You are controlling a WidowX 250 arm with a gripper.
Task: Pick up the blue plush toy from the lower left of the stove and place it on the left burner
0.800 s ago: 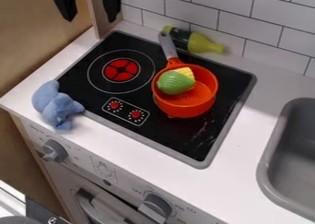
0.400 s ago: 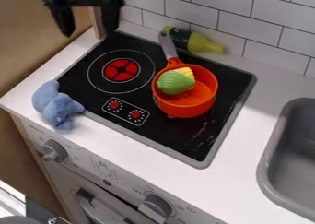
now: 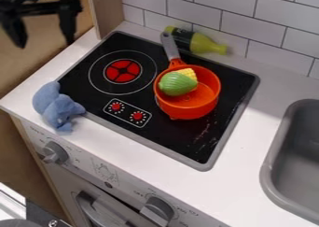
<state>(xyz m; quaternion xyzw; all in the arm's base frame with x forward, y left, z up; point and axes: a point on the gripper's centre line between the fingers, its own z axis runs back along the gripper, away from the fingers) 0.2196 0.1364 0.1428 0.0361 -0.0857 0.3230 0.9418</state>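
My gripper (image 3: 45,43) hangs at the upper left, open and holding nothing, above the counter's back left side. Below it, the blue plush toy (image 3: 55,105) lies at the counter's left front corner, partly against the stove's edge. An orange pot (image 3: 198,100) with a grey handle stands on the right half of the black stove top (image 3: 187,144). Inside the pot rests a toy corn cob with a green husk (image 3: 177,84) and yellow kernels. A green bottle with a dark label (image 3: 202,43) lies on its side behind the stove, near the tiled wall.
A grey sink (image 3: 299,163) is set into the counter at the right. White wall tiles (image 3: 274,32) run along the back. A wooden post (image 3: 107,11) stands at the back left corner. Knobs (image 3: 157,211) line the front panel.
My gripper has come lower into view and then shifted left, away from the stove's back corner. The pot, corn, bottle and plush toy have not moved.
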